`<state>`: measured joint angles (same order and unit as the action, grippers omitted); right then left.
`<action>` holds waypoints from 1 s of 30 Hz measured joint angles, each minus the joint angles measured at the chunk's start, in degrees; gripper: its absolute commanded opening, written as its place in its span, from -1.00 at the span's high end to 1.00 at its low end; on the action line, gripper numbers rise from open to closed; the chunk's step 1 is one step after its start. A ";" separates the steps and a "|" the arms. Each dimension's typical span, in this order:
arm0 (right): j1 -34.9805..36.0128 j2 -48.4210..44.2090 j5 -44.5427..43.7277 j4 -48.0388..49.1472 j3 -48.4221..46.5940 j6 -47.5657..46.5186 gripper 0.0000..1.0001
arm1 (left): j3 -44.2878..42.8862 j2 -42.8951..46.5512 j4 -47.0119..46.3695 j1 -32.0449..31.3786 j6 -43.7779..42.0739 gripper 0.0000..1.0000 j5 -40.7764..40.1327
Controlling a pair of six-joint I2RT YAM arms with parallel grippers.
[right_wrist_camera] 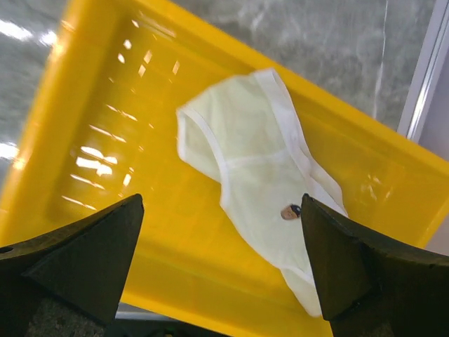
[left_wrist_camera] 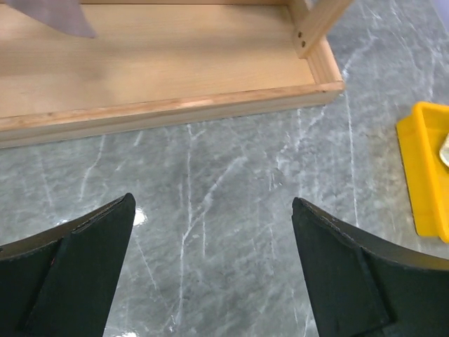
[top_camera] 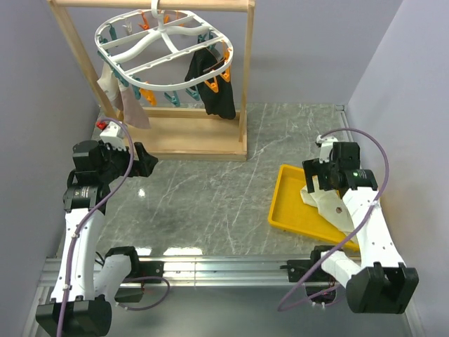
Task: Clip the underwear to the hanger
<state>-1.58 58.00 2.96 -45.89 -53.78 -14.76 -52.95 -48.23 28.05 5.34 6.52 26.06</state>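
Note:
The underwear (right_wrist_camera: 256,165), pale cream with a small dark spot, lies flat in a yellow tray (right_wrist_camera: 91,140); from above much of the underwear (top_camera: 309,197) shows beside my arm. My right gripper (right_wrist_camera: 223,210) hovers over the tray, open, with nothing between its fingers. The hanger (top_camera: 163,43), a white rounded frame ringed by teal and orange clips, hangs from a wooden rack (top_camera: 242,84) at the back left. My left gripper (left_wrist_camera: 213,210) stands open above bare marble in front of the rack's base (left_wrist_camera: 154,63), holding nothing.
A black garment (top_camera: 212,86) and a beige-pink cloth (top_camera: 125,102) hang from the hanger's clips. The yellow tray (top_camera: 291,207) sits near the right wall. Grey walls close in left and right; a metal rail (top_camera: 224,267) runs along the near edge.

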 measured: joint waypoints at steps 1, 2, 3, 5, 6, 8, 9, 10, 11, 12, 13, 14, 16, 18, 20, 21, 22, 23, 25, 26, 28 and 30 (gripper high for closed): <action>-0.63 0.70 -0.39 -0.74 0.13 -0.70 -1.00 | 0.00 0.00 0.22 0.00 -0.13 -0.99 0.61; -1.22 1.31 -0.50 -1.27 0.35 -1.46 -1.00 | 0.00 0.07 0.35 0.00 -0.35 -0.99 1.25; -1.66 1.81 -0.63 -1.53 0.70 -2.12 -1.00 | 0.00 0.17 0.37 0.00 -0.55 -0.99 1.75; -2.67 3.50 -0.81 -1.99 1.33 -3.39 -0.99 | 0.02 0.46 0.44 0.00 -1.07 -0.99 2.80; -3.28 4.72 -0.81 -1.70 1.70 -4.04 -0.98 | 0.07 0.68 0.46 0.00 -1.33 -0.99 3.50; -4.72 7.98 -0.85 -1.42 2.25 -4.85 -0.96 | 0.35 1.25 0.52 0.00 -1.62 -0.99 4.76; -5.46 9.90 -0.87 -0.87 2.60 -5.22 -0.95 | 0.50 1.51 0.50 0.00 -1.81 -0.99 5.27; -5.99 11.69 -0.96 -0.55 2.80 -5.53 -0.94 | 0.68 1.79 0.50 0.00 -2.05 -0.99 5.77; -6.62 13.79 -1.03 -0.28 2.82 -5.88 -0.93 | 0.83 2.10 0.48 0.00 -2.45 -0.99 6.10; -7.17 15.76 -1.03 0.33 2.82 -6.08 -0.92 | 0.98 2.43 0.50 0.00 -2.71 -0.99 6.27; -7.54 17.31 -1.01 0.94 2.82 -6.23 -0.90 | 1.11 2.80 0.52 0.00 -2.91 -0.99 6.43; -7.76 18.51 -1.01 1.53 2.82 -6.36 -0.86 | 1.20 3.13 0.57 0.00 -3.02 -0.99 6.62; -8.02 20.76 -0.94 2.78 2.80 -6.43 -0.79 | 1.20 3.54 0.63 0.00 -3.34 -0.99 6.84; -8.07 22.71 -0.79 3.96 2.78 -6.43 -0.73 | 1.20 3.89 0.63 0.00 -3.91 -0.99 7.10; -8.07 24.74 -0.76 5.09 2.71 -6.38 -0.62 | 1.22 4.15 0.61 0.00 -4.13 -0.99 7.17; -8.07 26.16 -0.76 5.88 2.67 -6.38 -0.58 | 1.22 4.22 0.61 0.00 -4.20 -0.99 7.19; -8.07 27.10 -0.79 6.43 2.67 -6.34 -0.41 | 1.22 4.28 0.61 0.00 -4.24 -0.99 7.23; -8.07 28.52 -0.83 7.13 2.67 -6.38 -0.31 | 1.25 4.35 0.61 0.00 -4.26 -0.99 7.28; -8.07 30.23 -0.96 7.96 2.64 -6.19 0.02 | 1.29 4.39 0.59 0.00 -4.42 -0.99 7.37; -8.07 30.88 -0.96 8.02 2.56 -6.27 0.19 | 1.31 4.42 0.59 0.00 -4.44 -0.99 7.41; -8.07 31.19 -0.76 8.02 2.32 -6.16 0.77 | 1.33 4.48 0.61 0.00 -4.46 -0.99 7.61; -8.07 30.73 -0.02 7.41 1.38 -5.99 1.00 | 1.40 4.59 0.59 0.00 -4.50 -0.99 7.69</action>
<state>-9.65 88.73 2.94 -38.48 -52.40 -20.75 -51.55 -43.64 28.64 5.34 2.02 33.76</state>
